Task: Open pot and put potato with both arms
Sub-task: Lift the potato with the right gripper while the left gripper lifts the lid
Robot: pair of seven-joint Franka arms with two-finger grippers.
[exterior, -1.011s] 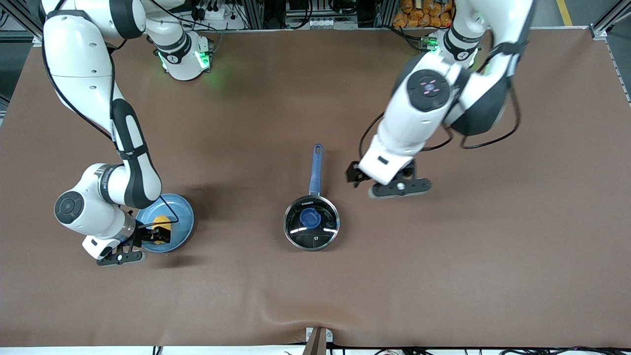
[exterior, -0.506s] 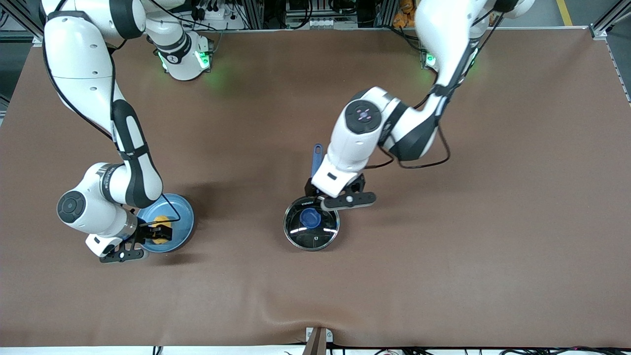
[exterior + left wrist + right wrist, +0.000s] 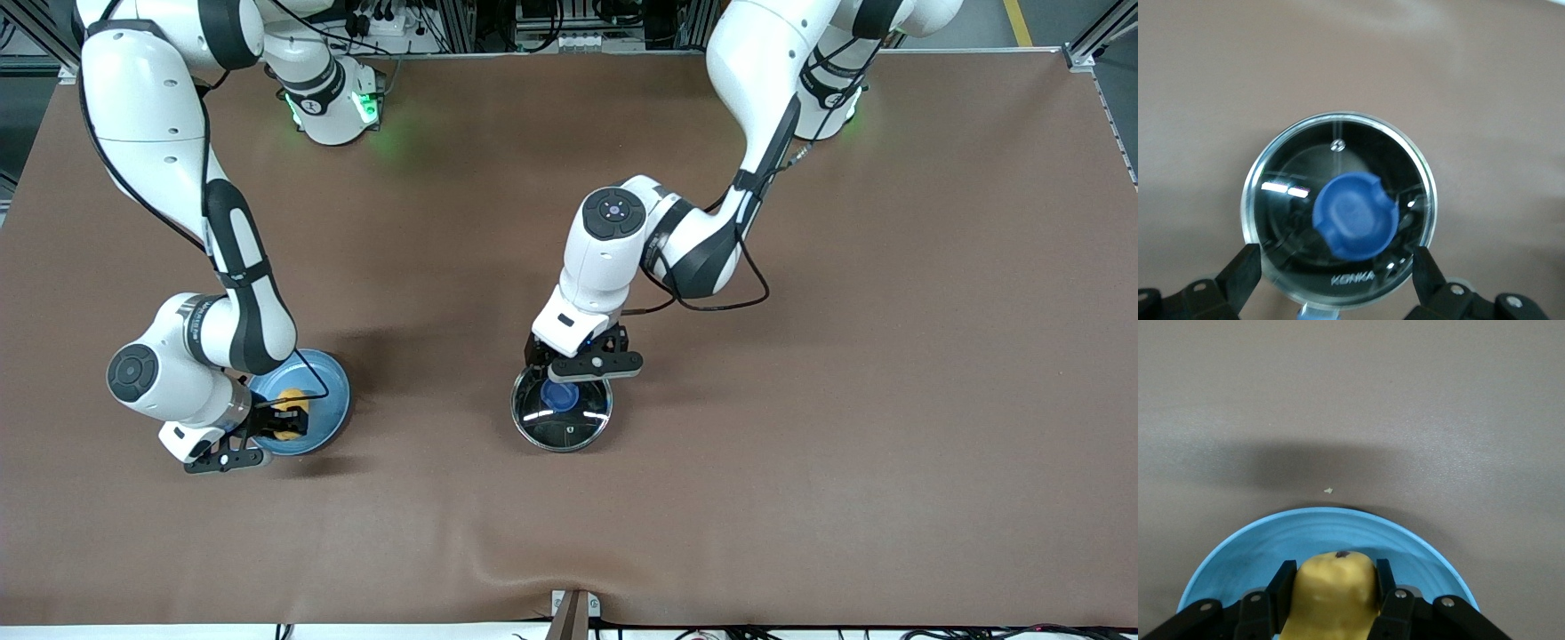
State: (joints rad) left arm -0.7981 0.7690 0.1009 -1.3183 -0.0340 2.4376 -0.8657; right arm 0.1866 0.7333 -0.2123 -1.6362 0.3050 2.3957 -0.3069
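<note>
Pot (image 3: pixel 561 409) sits mid-desk, glass lid (image 3: pixel 1338 220) still on, blue knob (image 3: pixel 1355 215) at the lid's centre; its blue handle is hidden under the left arm in the front view.

Potato (image 3: pixel 289 413) lies on the light-blue plate (image 3: pixel 331 400) toward the right arm's end of the desk, between the right fingers (image 3: pixel 1286 583).

Right gripper (image 3: pixel 267 425): low at the plate, fingers clamped on the potato's two sides; the right wrist view shows both pads pressed to the yellow skin. Potato not yet lifted, as far as I can tell; it looks seated on the plate.

Left gripper (image 3: pixel 1337 267): over the pot, fingers spread wide and empty. In the left wrist view the knob lies between the two fingertips but off toward the lid's middle, not yet level with them.

Step in hand, by my judgement: two parts at once, grasp on the potato made, approach to the lid under way. Next move calls for the left gripper to centre on the knob, descend until the fingers flank it, and grip it before lifting. Lid must be clear of the pot before the potato arrives.

Pose: left arm reaches from its base with elbow folded, wrist tilted somewhat off straight down. Right arm bends low with wrist pointing almost straight down over the plate.
</note>
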